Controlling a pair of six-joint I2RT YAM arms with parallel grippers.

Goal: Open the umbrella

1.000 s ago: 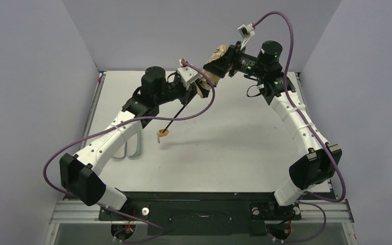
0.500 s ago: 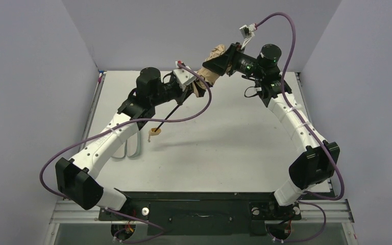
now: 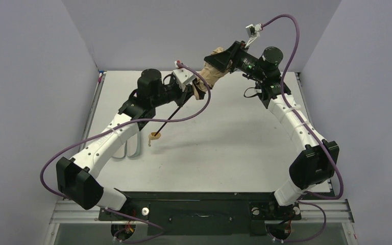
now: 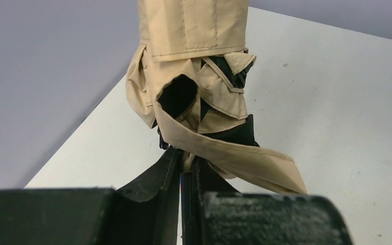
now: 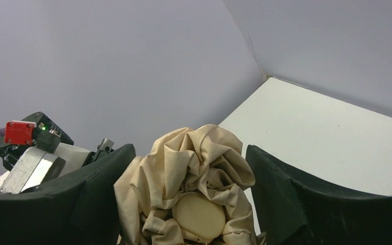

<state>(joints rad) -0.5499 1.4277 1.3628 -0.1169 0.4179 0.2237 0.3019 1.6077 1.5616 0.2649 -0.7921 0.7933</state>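
The umbrella hangs in the air over the far part of the table, its tan canopy still folded. Its thin black shaft slants down to the small tan handle. My left gripper is shut on the lower end of the canopy, with tan fabric pinched between the fingers and the strap trailing to the right. My right gripper is open around the crumpled top end. Its left finger touches the fabric, and the right finger stands apart. The round tan cap faces the camera.
A pale looped object lies on the white table, partly under the left arm. Grey walls close in the back and both sides. Purple cables loop over both arms.
The left arm has drawn a little to the left, taking the shaft and handle with it. More of the canopy now shows stretched between the two grippers.
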